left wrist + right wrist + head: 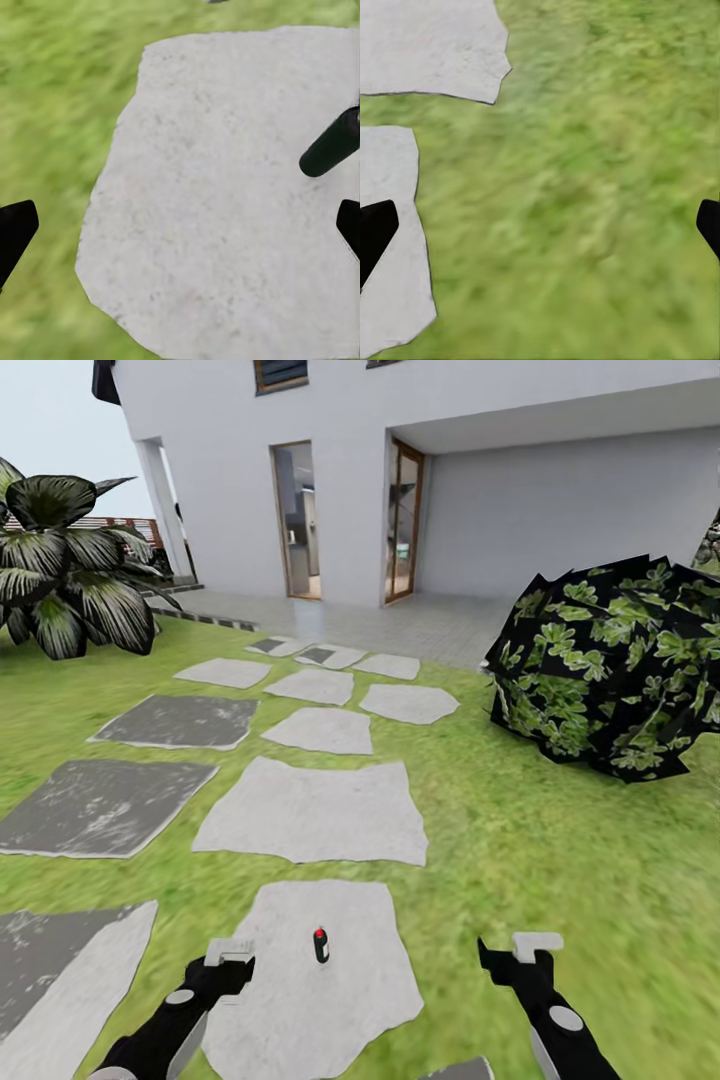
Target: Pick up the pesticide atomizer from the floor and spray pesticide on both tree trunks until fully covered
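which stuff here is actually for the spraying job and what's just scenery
For the job:
- pesticide atomizer, upright on a pale paving stone
- left gripper and right gripper, both open, empty

Just scenery:
- palm
- dark leafy bush
- house
- other stepping stones
- lawn

Both arms are glossy black with rounded segments, each carrying a pale grey disc at a joint and a light grey block at the wrist, and end in the left gripper (232, 970) and right gripper (497, 962) with dark, tapering fingers (16, 229).
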